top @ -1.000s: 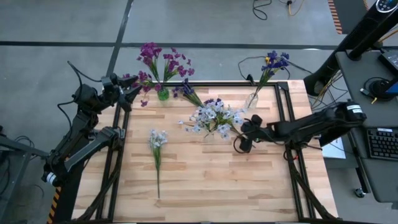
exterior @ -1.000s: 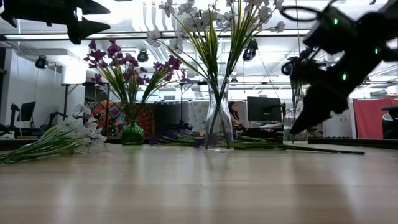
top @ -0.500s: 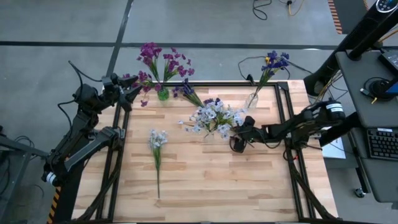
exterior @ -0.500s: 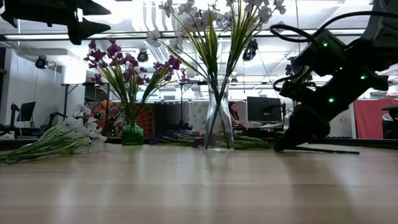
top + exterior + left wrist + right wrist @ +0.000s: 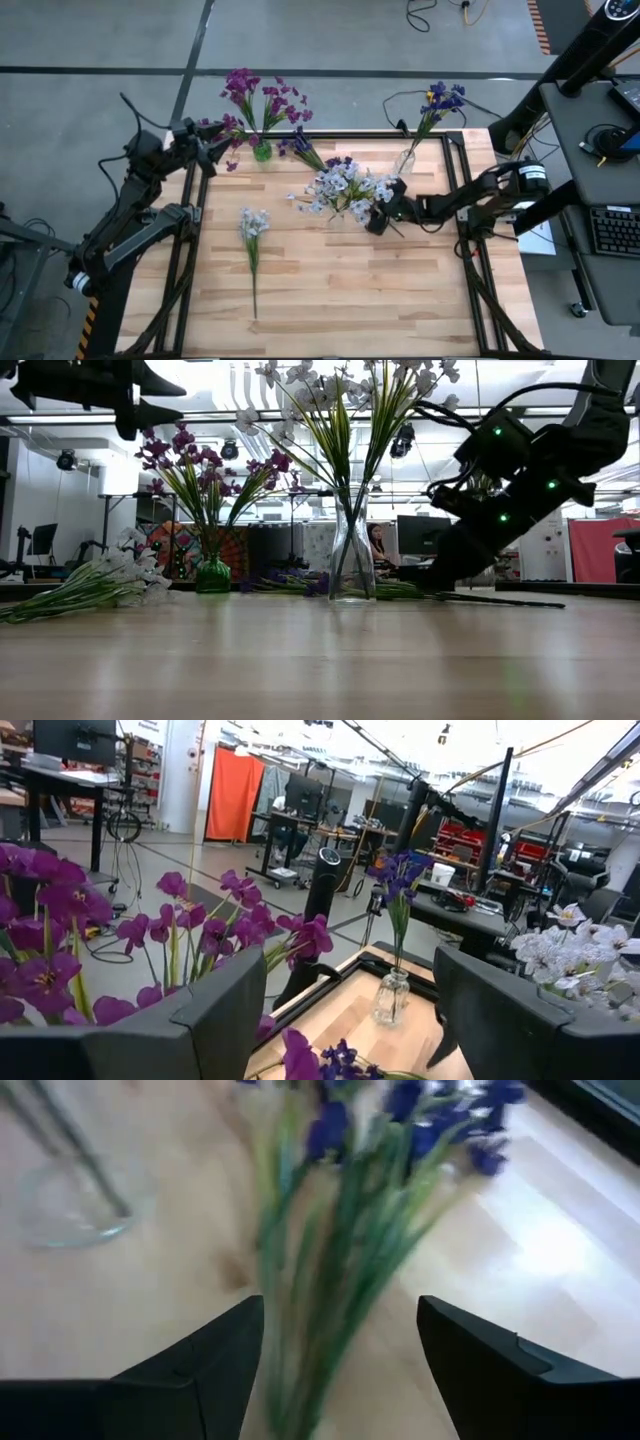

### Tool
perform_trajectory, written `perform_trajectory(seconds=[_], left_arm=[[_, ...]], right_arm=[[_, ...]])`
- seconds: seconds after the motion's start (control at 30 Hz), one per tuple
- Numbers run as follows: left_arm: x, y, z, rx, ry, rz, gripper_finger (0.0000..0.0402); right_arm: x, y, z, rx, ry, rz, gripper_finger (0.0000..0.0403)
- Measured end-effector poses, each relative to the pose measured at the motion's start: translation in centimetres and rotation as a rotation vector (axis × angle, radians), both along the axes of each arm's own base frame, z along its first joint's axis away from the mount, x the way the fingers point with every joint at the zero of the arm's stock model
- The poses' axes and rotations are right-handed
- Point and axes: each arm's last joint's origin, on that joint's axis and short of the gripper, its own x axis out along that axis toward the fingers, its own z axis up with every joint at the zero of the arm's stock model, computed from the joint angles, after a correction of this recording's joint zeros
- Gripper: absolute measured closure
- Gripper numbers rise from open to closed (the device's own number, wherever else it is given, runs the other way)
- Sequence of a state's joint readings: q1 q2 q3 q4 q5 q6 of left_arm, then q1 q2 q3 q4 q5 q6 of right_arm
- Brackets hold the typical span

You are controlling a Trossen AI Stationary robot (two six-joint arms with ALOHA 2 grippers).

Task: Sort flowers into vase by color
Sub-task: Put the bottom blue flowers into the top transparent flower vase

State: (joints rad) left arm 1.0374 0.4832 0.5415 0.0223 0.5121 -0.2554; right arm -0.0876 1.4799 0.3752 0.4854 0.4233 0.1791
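Note:
A blue-violet spray (image 5: 300, 148) lies on the table, its stem running past the middle clear vase (image 5: 345, 190) of white-lavender flowers. My right gripper (image 5: 375, 218) is low at the table beside that vase and open. In the right wrist view its fingers stand on either side of the spray's green stems (image 5: 335, 1250); I cannot tell whether they touch. My left gripper (image 5: 215, 150) hovers open at the far left, next to the magenta flowers (image 5: 255, 100) in the green vase (image 5: 262, 152). A white-lavender spray (image 5: 252, 225) lies flat on the left half of the table.
A second clear vase (image 5: 405, 160) at the far right holds blue-violet flowers. The middle vase's glass base (image 5: 70, 1210) is close beside my right fingers. Black frame rails run along the table's left, right and far edges. Bare wood stretches across the near half.
My right gripper has moved toward the table's left and far edge and has dropped to the tabletop, closing in on the blue-violet spray's stem beside the middle vase. The flowers and vases stay where they were.

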Motion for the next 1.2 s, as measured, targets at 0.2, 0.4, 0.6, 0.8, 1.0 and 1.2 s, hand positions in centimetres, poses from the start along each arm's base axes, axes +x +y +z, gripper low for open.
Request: perform_trajectory(seconds=[0.2,0.4,0.6,0.8,1.0,1.2], left_arm=[[0.3,0.5,-0.3,-0.019,0.016,0.006,0.0132],[0.5,0.9,-0.5,-0.036,0.028,0.006,0.0132],[0.6,1.1,-0.7,-0.049,0.036,0.006,0.0132],[0.7,1.3,-0.8,-0.052,0.042,0.006,0.0132],[0.7,1.3,-0.8,-0.05,0.043,0.006,0.0132],[0.7,1.3,-0.8,-0.042,0.048,0.006,0.0132]], right_arm=[[0.2,-1.2,-0.6,0.045,-0.024,-0.005,0.0156],[0.6,-1.4,-1.9,0.061,-0.009,0.002,0.0176],[0.8,-1.4,-2.5,0.099,-0.009,-0.019,0.0254],[0.5,-1.3,-1.3,0.115,-0.033,-0.023,0.0377],[0.0,-1.1,1.7,0.144,-0.134,-0.039,0.0388],[-1.4,-0.9,5.2,0.2,-0.209,-0.089,0.039]])
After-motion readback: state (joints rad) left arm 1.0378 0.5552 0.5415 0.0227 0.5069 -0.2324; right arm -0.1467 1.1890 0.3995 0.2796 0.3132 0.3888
